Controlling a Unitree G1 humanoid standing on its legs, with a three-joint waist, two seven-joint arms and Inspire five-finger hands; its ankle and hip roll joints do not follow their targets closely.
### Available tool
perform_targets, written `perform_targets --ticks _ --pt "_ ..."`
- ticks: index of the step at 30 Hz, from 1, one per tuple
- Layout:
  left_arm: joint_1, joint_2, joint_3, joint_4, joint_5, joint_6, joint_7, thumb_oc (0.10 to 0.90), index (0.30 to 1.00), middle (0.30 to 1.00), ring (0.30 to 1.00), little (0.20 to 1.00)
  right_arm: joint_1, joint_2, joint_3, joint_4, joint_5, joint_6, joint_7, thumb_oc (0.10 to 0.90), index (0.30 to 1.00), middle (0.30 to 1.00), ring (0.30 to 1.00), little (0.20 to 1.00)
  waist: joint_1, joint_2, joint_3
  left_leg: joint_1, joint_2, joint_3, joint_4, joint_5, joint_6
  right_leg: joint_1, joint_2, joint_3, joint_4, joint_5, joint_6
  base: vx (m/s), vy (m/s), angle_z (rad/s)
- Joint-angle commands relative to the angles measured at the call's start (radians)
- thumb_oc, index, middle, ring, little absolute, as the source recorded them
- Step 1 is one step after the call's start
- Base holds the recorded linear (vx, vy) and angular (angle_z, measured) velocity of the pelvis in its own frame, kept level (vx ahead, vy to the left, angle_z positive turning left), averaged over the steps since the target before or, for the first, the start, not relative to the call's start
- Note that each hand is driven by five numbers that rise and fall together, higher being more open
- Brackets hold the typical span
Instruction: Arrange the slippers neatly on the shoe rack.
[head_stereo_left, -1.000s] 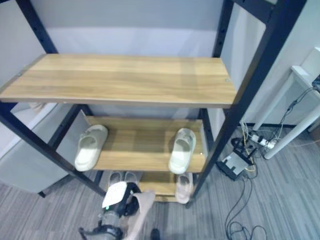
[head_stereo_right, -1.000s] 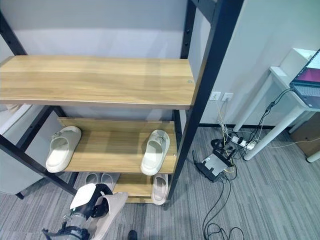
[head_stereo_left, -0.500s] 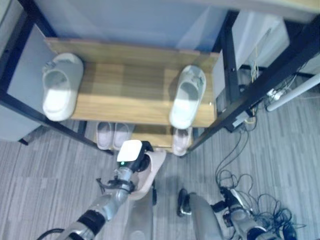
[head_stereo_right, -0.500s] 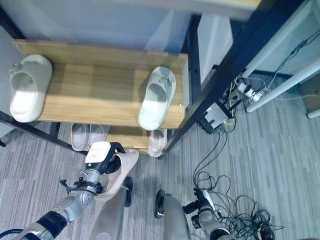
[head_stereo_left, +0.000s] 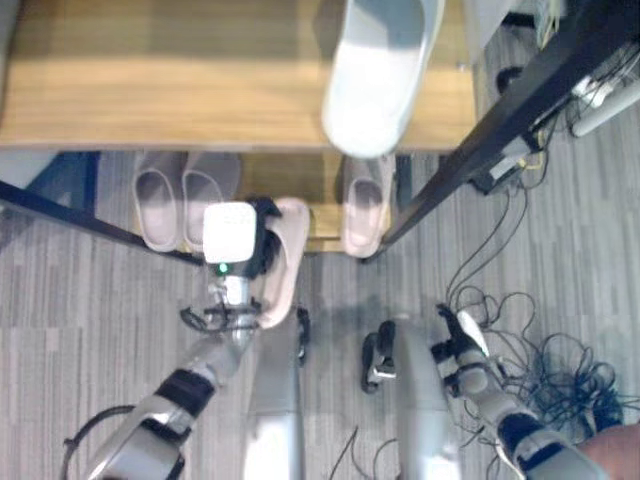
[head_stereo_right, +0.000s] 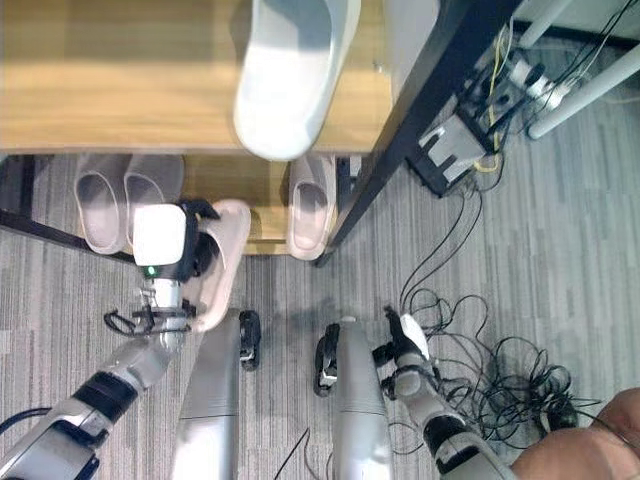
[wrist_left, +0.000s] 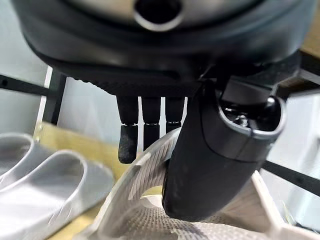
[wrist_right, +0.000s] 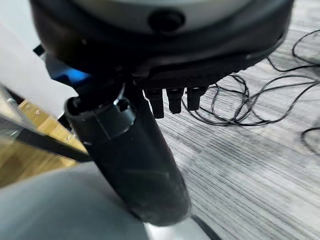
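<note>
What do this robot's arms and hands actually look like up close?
The arms are silver-grey tubes with dark bands near the wrists. Each ends in a dark hand: the left hand wears a white square cover with a small green light, and the right hand shows a white cover edge-on.

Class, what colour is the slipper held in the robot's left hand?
Pale beige-pink. The slipper in the left robot hand shows best in the right eye view.

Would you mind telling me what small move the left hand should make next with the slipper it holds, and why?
Probably carry it forward onto the bottom shelf. The left hand pinches a beige slipper just in front of the rack, and a gap shows there between the grey pair and a single beige slipper.
</note>
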Motion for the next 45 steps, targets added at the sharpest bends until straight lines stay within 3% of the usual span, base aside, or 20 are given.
perform_targets --ticks 1,6,10,13,14,20,26,27,28,34,40,45 --pt "-0.170 0.042 0.021 -0.088 0.084 0.034 0.126 0.400 0.300 0.300 0.300 0.300 -0.011 0.029 -0.019 -0.043 0.004 -0.023 -0.060 0.800 0.900 0.900 0.900 0.900 -0.013 0.042 -0.031 -0.036 -0.013 -0.064 0.183 -0.195 0.109 -0.120 0.001 0.032 0.007 0.051 0.005 0.00 0.000 0.00" --pt "-0.321 0.069 -0.033 -0.040 0.088 0.071 0.120 0.400 0.300 0.300 0.300 0.300 -0.031 0.019 -0.029 -0.050 0.054 -0.044 -0.068 0.800 0.900 0.900 0.900 0.900 -0.029 0.043 0.021 -0.167 -0.029 -0.097 0.404 -0.259 0.107 -0.252 0.007 0.052 0.252 -0.002 0.002 0.03 0.004 0.02" --pt "-0.452 0.089 -0.105 0.047 0.062 0.078 0.118 0.400 0.300 0.300 0.300 0.300 -0.050 0.008 -0.031 -0.052 0.099 -0.063 -0.069 0.800 0.900 0.900 0.900 0.900 -0.048 0.040 0.047 -0.233 -0.037 -0.107 0.507 -0.289 0.101 -0.317 0.010 0.076 0.375 -0.028 -0.003 0.04 0.005 -0.01" --pt "-0.561 0.116 -0.176 0.123 0.038 0.093 0.089 0.400 0.300 0.300 0.300 0.300 -0.051 -0.005 -0.024 -0.072 0.121 -0.083 -0.072 0.800 0.900 0.900 0.900 0.900 -0.065 0.029 0.077 -0.242 -0.040 -0.110 0.589 -0.333 0.097 -0.342 0.018 0.098 0.465 -0.049 -0.009 0.04 0.010 -0.04" --pt "-0.621 0.129 -0.215 0.163 0.028 0.104 0.076 0.400 0.300 0.300 0.300 0.300 -0.024 -0.015 -0.018 -0.100 0.127 -0.100 -0.074 0.800 0.900 0.900 0.900 0.900 -0.074 0.014 0.077 -0.242 -0.035 -0.102 0.628 -0.357 0.096 -0.354 0.019 0.117 0.511 -0.060 -0.010 0.05 -0.024 -0.07" --pt "-0.733 0.121 -0.283 0.254 0.018 0.125 0.036 0.400 0.300 0.300 0.300 0.300 0.087 -0.012 -0.018 -0.142 0.157 -0.141 -0.054 0.800 0.900 0.900 0.900 0.900 -0.100 -0.028 0.077 -0.242 -0.034 -0.086 0.684 -0.391 0.092 -0.366 0.020 0.154 0.584 -0.082 -0.020 0.01 -0.003 -0.03" --pt "-0.847 0.052 -0.345 0.430 -0.011 0.143 -0.064 0.400 0.300 0.300 0.300 0.300 0.076 0.010 0.018 -0.125 0.194 -0.151 -0.002 0.800 0.900 0.900 0.900 0.900 -0.107 -0.044 0.077 -0.242 -0.024 -0.097 0.680 -0.388 0.093 -0.367 0.015 0.144 0.575 -0.083 -0.028 0.00 0.000 0.00" --pt "-0.861 0.054 -0.350 0.450 -0.017 0.153 -0.068 0.431 0.347 0.347 0.347 0.347 0.080 0.012 0.029 -0.128 0.196 -0.149 0.011 0.800 0.900 0.900 0.900 0.900 -0.107 -0.045 0.077 -0.242 -0.022 -0.100 0.680 -0.388 0.094 -0.367 0.017 0.142 0.576 -0.083 -0.027 0.00 0.000 0.00" --pt "-0.864 0.052 -0.349 0.470 -0.022 0.158 -0.072 0.800 0.900 0.900 0.900 0.900 0.083 0.017 0.033 -0.130 0.196 -0.151 0.016 0.800 0.900 0.900 0.900 0.900 -0.105 -0.047 0.077 -0.242 -0.022 -0.103 0.679 -0.388 0.095 -0.367 0.019 0.140 0.573 -0.082 -0.026 -0.01 0.002 -0.03" --pt "-0.881 0.040 -0.317 0.504 -0.078 0.167 -0.178 0.800 0.900 0.900 0.900 0.900 0.108 0.022 0.034 -0.141 0.212 -0.143 0.041 0.800 0.900 0.900 0.900 0.900 -0.099 -0.050 0.077 -0.242 -0.022 -0.104 0.687 -0.396 0.098 -0.367 0.023 0.132 0.577 -0.090 -0.025 0.00 0.000 -0.01" --pt "-0.766 0.089 -0.183 0.239 -0.095 0.152 -0.274 0.800 0.900 0.900 0.900 0.900 0.128 0.034 0.019 -0.138 0.191 -0.085 0.056 0.800 0.900 0.900 0.900 0.900 -0.071 -0.046 0.077 -0.242 -0.040 -0.093 0.680 -0.398 0.092 -0.367 0.012 0.121 0.581 -0.101 -0.028 -0.01 -0.026 0.03" --pt "-0.716 0.099 -0.125 0.132 -0.128 0.110 -0.260 0.800 0.900 0.900 0.900 0.900 0.117 0.037 0.034 -0.110 0.150 -0.058 0.059 0.800 0.900 0.900 0.900 0.900 -0.061 -0.039 0.077 -0.242 -0.047 -0.092 0.678 -0.396 0.094 -0.367 0.008 0.124 0.585 -0.104 -0.032 0.00 0.000 0.00"
